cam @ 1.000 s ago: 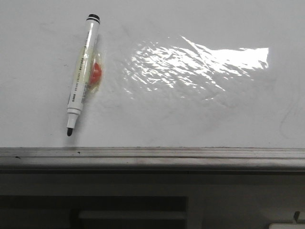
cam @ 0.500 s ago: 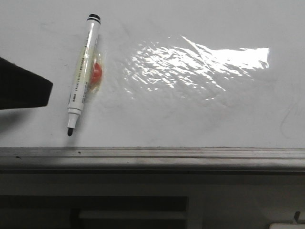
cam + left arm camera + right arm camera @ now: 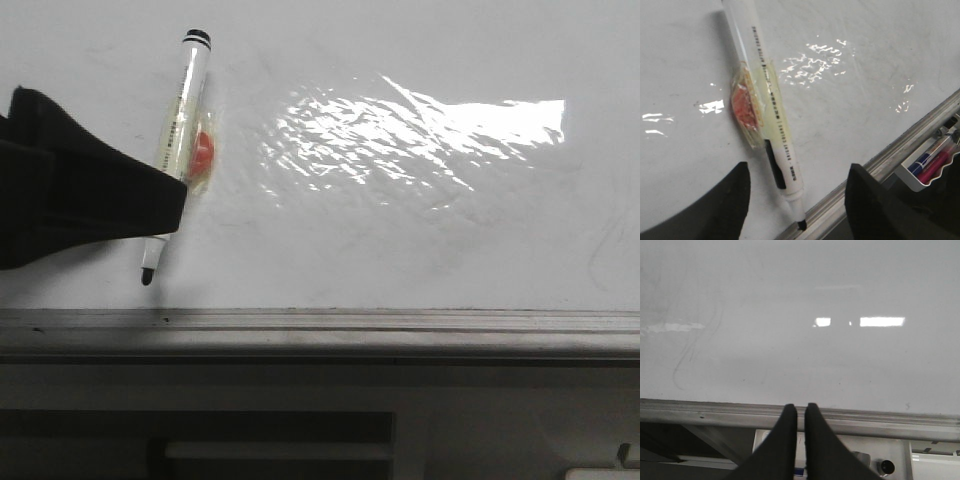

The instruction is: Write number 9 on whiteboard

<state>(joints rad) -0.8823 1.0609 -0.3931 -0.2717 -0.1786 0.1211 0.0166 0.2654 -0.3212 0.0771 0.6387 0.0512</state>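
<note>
**Ana:** Marker (image 3: 175,160) first — where does it sit?

**Ben:** Upper left of the front frame, lying flat on the whiteboard (image 3: 400,250), uncapped tip toward the grey rail (image 3: 320,325) at the lower edge. A yellowish tape patch with an orange-red blob (image 3: 202,152) sits against its barrel. No number 9 is drawn yet; only faint grey smudges show.

**Ana:** And the left gripper (image 3: 795,200)?

**Ben:** Fingers spread wide, one on each side of the pen's tip end in the left wrist view, nothing held. From the front it enters at the left edge and covers the lower barrel.

**Ana:** How should it grasp?

**Ben:** I'd centre the barrel between the fingers, clear of the tape lump if possible, and close squarely so the pen doesn't roll or twist. Gripping a little above the tip should leave the nib free for writing.

**Ana:** Right gripper (image 3: 798,412)?

**Ben:** Fingers pressed nearly together, empty, hovering over the rail at the bottom of its own view.
</note>
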